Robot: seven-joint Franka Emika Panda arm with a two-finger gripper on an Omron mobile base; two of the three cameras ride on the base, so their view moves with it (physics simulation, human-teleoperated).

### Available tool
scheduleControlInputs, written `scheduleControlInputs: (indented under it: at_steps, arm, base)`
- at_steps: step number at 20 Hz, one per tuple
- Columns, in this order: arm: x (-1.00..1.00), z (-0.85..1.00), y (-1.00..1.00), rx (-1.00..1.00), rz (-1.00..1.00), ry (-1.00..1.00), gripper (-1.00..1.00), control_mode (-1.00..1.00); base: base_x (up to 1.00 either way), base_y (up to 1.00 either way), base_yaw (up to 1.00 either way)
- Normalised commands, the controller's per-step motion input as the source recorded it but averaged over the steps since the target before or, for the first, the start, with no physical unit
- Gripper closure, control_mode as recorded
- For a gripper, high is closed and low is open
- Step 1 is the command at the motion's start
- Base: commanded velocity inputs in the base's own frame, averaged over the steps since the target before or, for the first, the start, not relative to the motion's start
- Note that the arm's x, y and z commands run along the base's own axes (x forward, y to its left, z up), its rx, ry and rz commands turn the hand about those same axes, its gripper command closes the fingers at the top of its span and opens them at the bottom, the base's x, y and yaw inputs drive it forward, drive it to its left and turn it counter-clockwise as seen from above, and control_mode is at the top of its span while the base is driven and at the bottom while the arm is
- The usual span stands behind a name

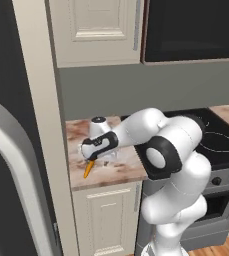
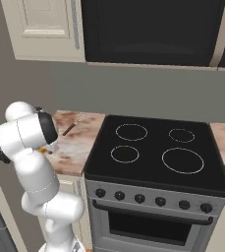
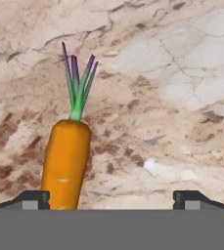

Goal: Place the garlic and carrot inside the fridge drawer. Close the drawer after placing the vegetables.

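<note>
The carrot (image 3: pixel 64 158), orange with a short green and purple leafy top, lies on the marbled counter (image 3: pixel 172 73). It sits just inside the left fingertip (image 3: pixel 35 197), and the right fingertip (image 3: pixel 189 197) stands far from it. My gripper (image 3: pixel 112 197) is open over the carrot. In the left base view the gripper (image 1: pixel 92 161) hangs low over the counter's front left part, with the carrot (image 1: pixel 89 169) poking out below it. The garlic is hidden from me. The fridge drawer is out of view.
The open grey fridge door (image 1: pixel 6 165) stands at the left, beside a tall cream panel (image 1: pixel 43 125). A black stove top (image 2: pixel 153 147) lies right of the counter, a dark microwave (image 2: pixel 148 29) above it. A thin dark stick-like thing (image 2: pixel 70 129) rests on the counter.
</note>
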Motion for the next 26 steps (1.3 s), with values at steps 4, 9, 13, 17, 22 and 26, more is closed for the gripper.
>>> scheduleControlInputs:
  at_steps: [4,9,13,17,22,26]
  arm:
    - [0.02,-0.37,0.00,0.07,0.08,0.00,-1.00,-1.00]
    - [0.01,-0.50,0.00,0.03,0.10,-0.02,-1.00,-1.00]
    - [0.02,-0.31,-0.11,0.04,0.08,-0.03,-1.00,-1.00]
    - [-0.12,-0.35,-0.87,0.00,0.02,0.00,-1.00,-1.00]
    - [-0.37,0.02,-0.66,0.02,0.00,-0.04,-1.00,-1.00]
    - [-0.07,0.28,0.42,0.02,0.00,0.00,-1.00,-1.00]
  base:
    - [0.00,0.00,0.00]
    - [0.00,0.00,0.00]
    - [0.00,0.00,0.00]
    - [0.00,0.00,0.00]
    - [0.00,0.00,0.00]
    - [0.00,0.00,0.00]
